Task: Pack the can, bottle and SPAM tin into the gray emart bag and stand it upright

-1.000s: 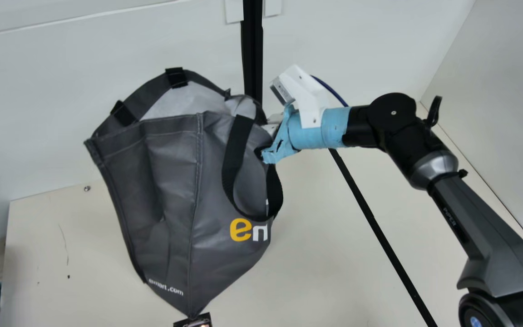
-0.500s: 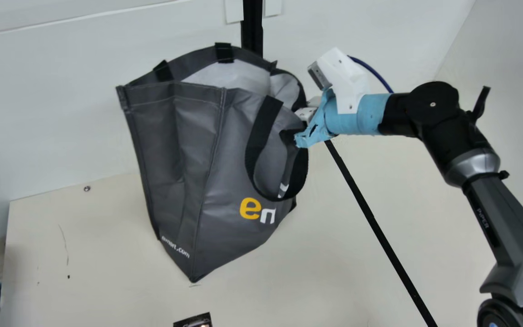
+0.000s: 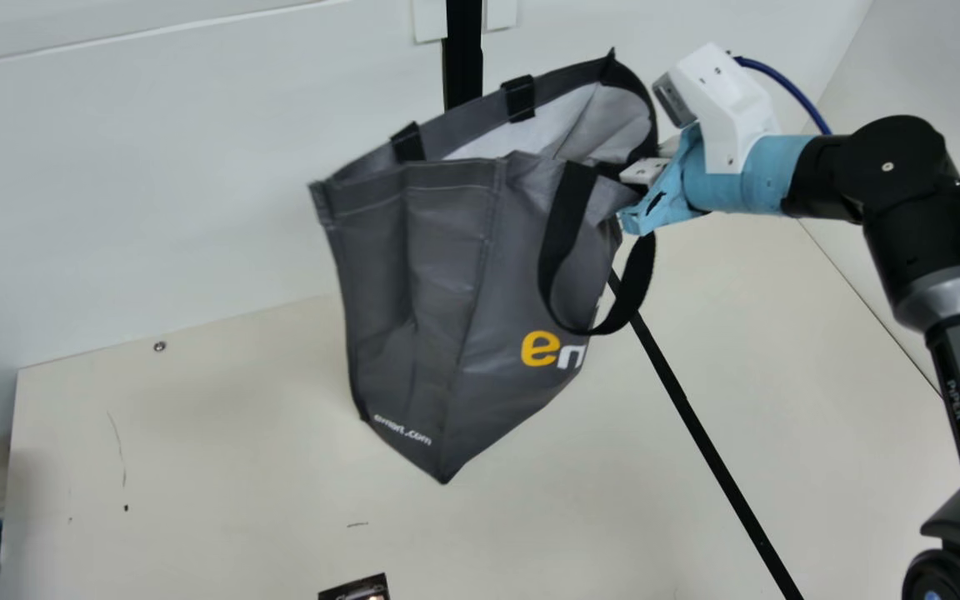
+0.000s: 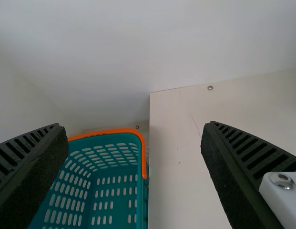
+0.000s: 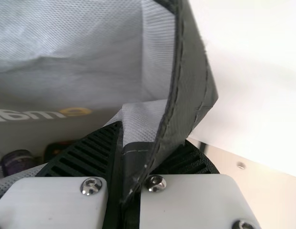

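at far left, the teal slatted plastic basket with orange rim (image 4: 105,132) sits by the left gripper (image 4: 134,126), its fingers spread with nothing between them. at centre, the gray fabric emart bag with black straps (image 3: 413,275) tilts, one base corner lowest; a purple-topped item (image 5: 18,161) lies inside. advised: lower slowly, level the base, let the contents settle, and release only once it stands unaided. at right, the right gripper (image 5: 152,132) pinches the bag's rim; the body hangs below and to the main view's left of it.
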Tool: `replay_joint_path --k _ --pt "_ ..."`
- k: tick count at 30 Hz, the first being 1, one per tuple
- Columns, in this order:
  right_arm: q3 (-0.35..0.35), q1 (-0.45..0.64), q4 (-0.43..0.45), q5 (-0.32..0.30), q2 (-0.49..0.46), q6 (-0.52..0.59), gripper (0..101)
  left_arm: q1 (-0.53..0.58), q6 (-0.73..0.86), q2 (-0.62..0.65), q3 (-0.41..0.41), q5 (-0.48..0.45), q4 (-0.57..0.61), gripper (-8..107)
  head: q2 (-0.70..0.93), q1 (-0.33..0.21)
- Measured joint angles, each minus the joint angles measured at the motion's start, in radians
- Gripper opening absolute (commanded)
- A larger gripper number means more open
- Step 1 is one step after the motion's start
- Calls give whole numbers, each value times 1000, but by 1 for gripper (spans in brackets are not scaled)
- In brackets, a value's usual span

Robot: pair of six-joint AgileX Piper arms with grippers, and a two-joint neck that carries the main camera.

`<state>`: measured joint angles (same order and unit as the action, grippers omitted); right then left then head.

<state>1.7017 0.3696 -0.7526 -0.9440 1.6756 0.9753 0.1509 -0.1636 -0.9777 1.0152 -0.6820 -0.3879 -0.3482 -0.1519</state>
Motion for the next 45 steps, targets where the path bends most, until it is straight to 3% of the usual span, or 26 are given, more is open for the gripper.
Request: replay_joint_path --k 21,37,45 --pt "124 190 288 -4 -24 -111 0 0 0 0 0 0 0 90 0 0" --pt "169 288 555 14 -45 -236 0 0 0 0 0 0 0 90 0 0" --pt "192 349 660 10 -43 -243 0 0 0 0 0 0 0 90 0 0"
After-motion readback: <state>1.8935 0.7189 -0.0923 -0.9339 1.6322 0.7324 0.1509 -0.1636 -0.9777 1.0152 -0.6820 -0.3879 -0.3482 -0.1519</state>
